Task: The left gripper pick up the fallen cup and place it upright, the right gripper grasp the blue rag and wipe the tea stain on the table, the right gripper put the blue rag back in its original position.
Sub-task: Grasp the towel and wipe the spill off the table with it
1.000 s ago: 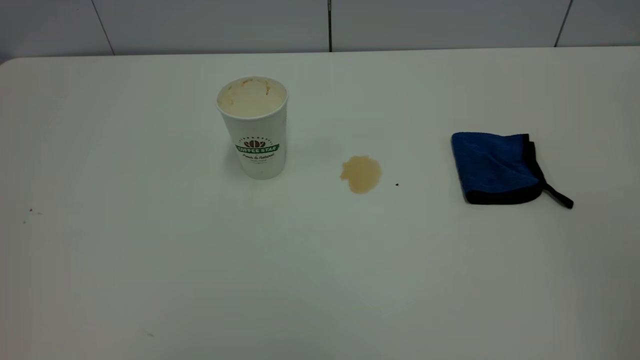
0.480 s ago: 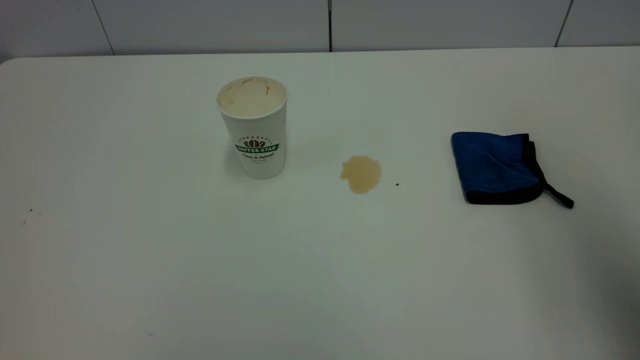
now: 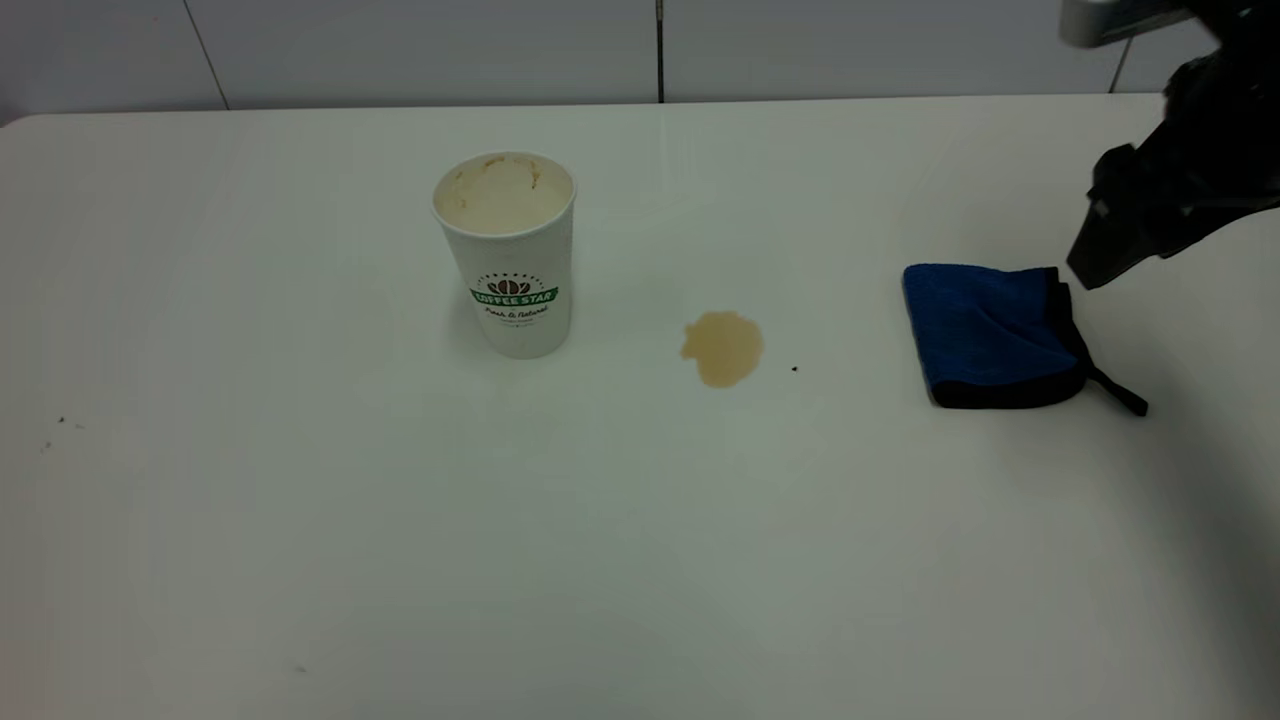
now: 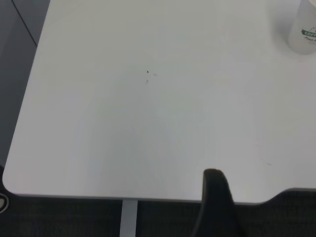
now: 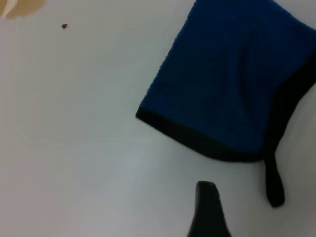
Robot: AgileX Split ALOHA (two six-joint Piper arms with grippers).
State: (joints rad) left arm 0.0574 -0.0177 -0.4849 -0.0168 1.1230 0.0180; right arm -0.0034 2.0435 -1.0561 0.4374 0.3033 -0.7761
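The cup (image 3: pixel 510 262) stands upright on the table (image 3: pixel 300 520), left of centre; its lower part shows in the left wrist view (image 4: pixel 305 34). The tea stain (image 3: pixel 722 347) lies to its right. The blue rag (image 3: pixel 985 332) lies flat further right, loop tail towards the near right, and fills the upper right of the right wrist view (image 5: pixel 232 84). My right gripper (image 3: pixel 1095 262) hangs above the table close to the rag, apart from it. One lone finger (image 5: pixel 207 207) shows there, so it is open and empty. My left gripper is outside the exterior view. One lone finger (image 4: pixel 216 200) shows over the table's edge, far from the cup.
A tiny black speck (image 3: pixel 794 369) lies right of the stain. A few small specks (image 3: pixel 60 421) mark the table's left side. A grey tiled wall (image 3: pixel 660 50) runs behind the table's far edge.
My right gripper has come into the exterior view from the upper right and now hangs close to the rag. The cup, stain and rag have not moved.
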